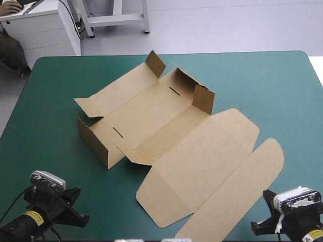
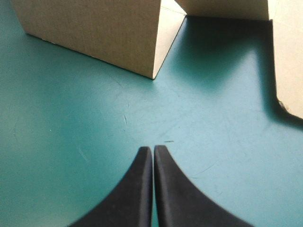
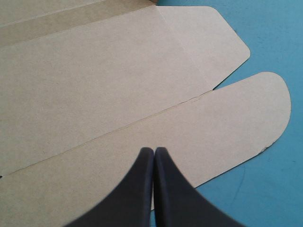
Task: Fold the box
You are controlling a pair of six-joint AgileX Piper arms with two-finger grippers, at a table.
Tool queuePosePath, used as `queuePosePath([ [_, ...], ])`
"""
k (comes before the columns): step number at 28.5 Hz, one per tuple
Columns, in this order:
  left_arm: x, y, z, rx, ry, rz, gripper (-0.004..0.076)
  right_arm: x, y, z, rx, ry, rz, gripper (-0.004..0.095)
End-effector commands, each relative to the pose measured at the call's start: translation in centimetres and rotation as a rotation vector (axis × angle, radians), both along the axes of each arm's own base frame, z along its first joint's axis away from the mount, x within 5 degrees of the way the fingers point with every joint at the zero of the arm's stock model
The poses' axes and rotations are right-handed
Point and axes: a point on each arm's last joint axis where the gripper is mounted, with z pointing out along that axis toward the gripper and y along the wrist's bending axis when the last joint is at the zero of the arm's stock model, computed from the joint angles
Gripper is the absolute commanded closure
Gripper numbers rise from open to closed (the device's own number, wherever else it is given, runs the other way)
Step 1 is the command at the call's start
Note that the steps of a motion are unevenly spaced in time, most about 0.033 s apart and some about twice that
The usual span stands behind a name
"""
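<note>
Starting at the table's near left corner, the left gripper (image 2: 153, 149) hangs over the bare teal-green cover (image 2: 71, 142), its black fingers pressed together into one point with nothing between them. Ahead of it, apart from the tips, stands the corner of a raised wall (image 2: 109, 33) of the brown box (image 1: 166, 131). The box lies at the middle of the table, set slantwise, partly formed. At its left end the raised wall stands upright. The base panel (image 1: 151, 108) is flat with two short slots in it, and at the far end two small end flaps (image 1: 203, 98) stand up. Toward the right, the wide lid panel (image 1: 202, 161) lies flat on the cover, and the long rounded tuck flap (image 1: 242, 191) lies flat beyond it, reaching toward the near edge. At the near right corner, the right gripper (image 3: 154, 150) points across that tuck flap, fingers likewise pressed tight together and gripping nothing; whether the tips touch the board I cannot tell
</note>
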Motion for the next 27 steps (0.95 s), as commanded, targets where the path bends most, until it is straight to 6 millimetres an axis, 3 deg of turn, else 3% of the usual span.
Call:
queuePosePath([
  [1,0.38,-0.21,1.06,-0.039,-0.062,0.003,0.0731,0.31,0.02,1.17,0.020,-0.068,-0.010,0.0928],
  [11,0.38,-0.21,1.06,-0.039,-0.062,0.003,0.0731,0.31,0.02,1.17,0.014,-0.070,-0.007,0.0890],
  [14,0.38,-0.21,1.06,-0.039,-0.062,0.003,0.0731,0.30,0.02,1.15,0.013,-0.067,-0.006,0.0719],
  [18,0.38,-0.21,1.06,-0.039,-0.062,0.003,0.0731,0.27,0.04,1.10,0.035,-0.054,-0.016,0.0277],
  [20,0.38,-0.21,1.06,-0.039,-0.062,0.003,0.0731,0.26,0.06,1.01,0.053,-0.035,-0.023,0.0126],
  [22,0.38,-0.21,1.06,-0.039,-0.062,0.003,0.0731,0.34,0.07,0.85,0.054,-0.007,-0.022,0.0070],
  [27,0.38,-0.21,1.06,-0.039,-0.062,0.003,0.0731,0.84,0.14,1.34,0.043,0.077,-0.008,0.0076],
])
